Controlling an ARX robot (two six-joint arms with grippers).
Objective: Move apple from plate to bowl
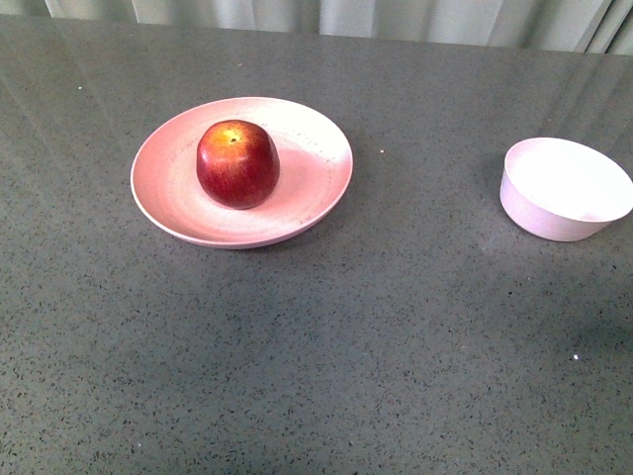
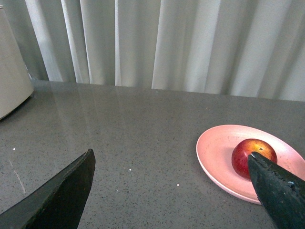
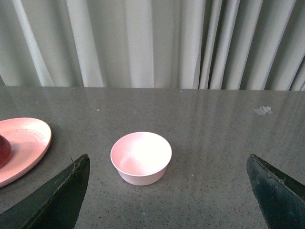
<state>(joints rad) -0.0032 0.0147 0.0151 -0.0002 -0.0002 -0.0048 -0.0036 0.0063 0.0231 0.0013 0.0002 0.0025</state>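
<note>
The dark red apple with a yellow-orange top sits upright on the salmon pink plate at the left of the grey table. The pale pink bowl stands empty at the right. Neither gripper shows in the front view. In the left wrist view the left gripper is open and empty above the table, short of the plate and apple. In the right wrist view the right gripper is open and empty, short of the bowl; the plate's edge shows beside it.
Pale curtains hang behind the table's far edge. A beige rounded object stands at the side in the left wrist view. Grey tabletop lies between plate and bowl.
</note>
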